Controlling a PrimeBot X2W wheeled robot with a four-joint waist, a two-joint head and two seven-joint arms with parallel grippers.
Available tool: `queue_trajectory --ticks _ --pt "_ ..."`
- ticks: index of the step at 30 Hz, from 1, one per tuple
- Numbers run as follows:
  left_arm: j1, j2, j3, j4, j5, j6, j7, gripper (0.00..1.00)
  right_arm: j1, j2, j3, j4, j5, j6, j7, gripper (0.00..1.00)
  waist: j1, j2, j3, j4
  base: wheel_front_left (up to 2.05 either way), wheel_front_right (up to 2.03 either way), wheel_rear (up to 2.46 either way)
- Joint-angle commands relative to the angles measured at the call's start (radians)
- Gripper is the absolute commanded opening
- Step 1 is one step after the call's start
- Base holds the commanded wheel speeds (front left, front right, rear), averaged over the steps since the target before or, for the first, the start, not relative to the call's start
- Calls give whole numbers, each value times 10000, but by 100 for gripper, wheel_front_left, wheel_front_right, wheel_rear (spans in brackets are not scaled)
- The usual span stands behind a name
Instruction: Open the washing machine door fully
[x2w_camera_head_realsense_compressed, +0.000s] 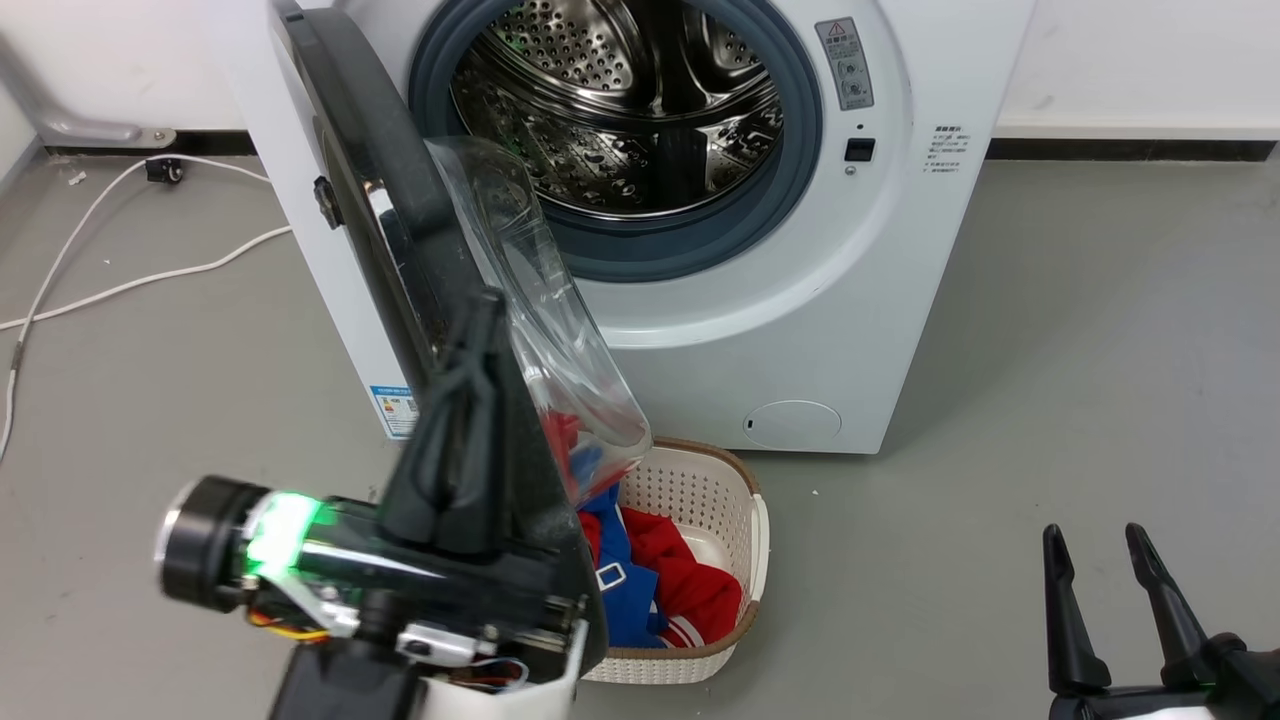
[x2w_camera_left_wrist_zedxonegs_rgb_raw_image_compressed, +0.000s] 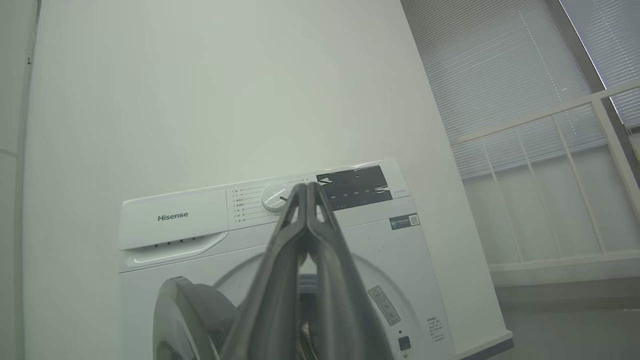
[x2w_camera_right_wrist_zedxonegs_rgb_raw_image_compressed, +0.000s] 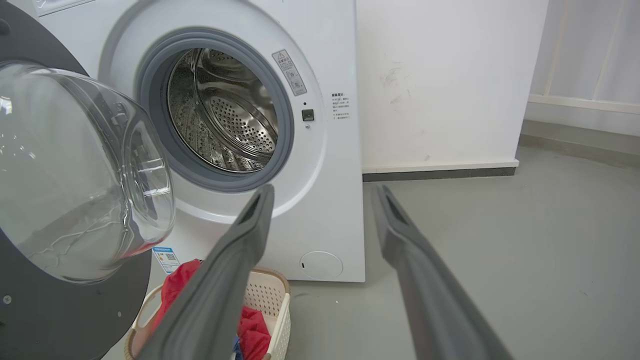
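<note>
The white washing machine (x2w_camera_head_realsense_compressed: 880, 300) stands at the top centre, its steel drum (x2w_camera_head_realsense_compressed: 620, 110) uncovered. The washing machine door (x2w_camera_head_realsense_compressed: 370, 150) is swung out on the left, standing roughly square to the front, with its clear glass bowl (x2w_camera_head_realsense_compressed: 540, 300) facing right. My left gripper (x2w_camera_head_realsense_compressed: 485, 300) is shut and empty, its fingers pointing up in front of the door and clear of it. In the left wrist view the left gripper (x2w_camera_left_wrist_zedxonegs_rgb_raw_image_compressed: 309, 187) points at the control panel, with the door (x2w_camera_left_wrist_zedxonegs_rgb_raw_image_compressed: 185, 315) low on the left. My right gripper (x2w_camera_head_realsense_compressed: 1095, 535) hangs open at the lower right, away from the machine (x2w_camera_right_wrist_zedxonegs_rgb_raw_image_compressed: 335, 210) and door (x2w_camera_right_wrist_zedxonegs_rgb_raw_image_compressed: 50, 320).
A white laundry basket (x2w_camera_head_realsense_compressed: 720, 480) holding red and blue clothes sits on the floor under the door's free edge. White cables (x2w_camera_head_realsense_compressed: 120, 285) trail across the grey floor on the left. Bare floor (x2w_camera_head_realsense_compressed: 1100, 350) stretches to the right of the machine.
</note>
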Motion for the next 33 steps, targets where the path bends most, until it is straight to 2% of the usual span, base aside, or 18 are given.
queue_trajectory --ticks 1,10,20,27,33 --pt "3 -39 -116 112 -70 -39 -24 0 -122 31 26 22 30 1 -20 100 0 0 7 -6 0 0 0" --pt "344 -145 -1380 1311 -383 -497 -24 0 -273 31 130 50 91 1 -20 100 0 0 62 -2 0 0 0" --pt "938 -89 -2351 2519 -564 -860 -24 0 -324 29 110 27 99 1 -20 100 0 0 208 92 0 0 0" --pt "1195 -69 -2613 3299 -696 -910 -24 0 -402 29 119 68 50 1 -20 100 0 0 320 170 0 0 0" --pt "1379 -76 -2464 4144 -933 -768 -26 0 -469 29 127 119 24 1 -20 100 0 0 398 209 0 0 0"
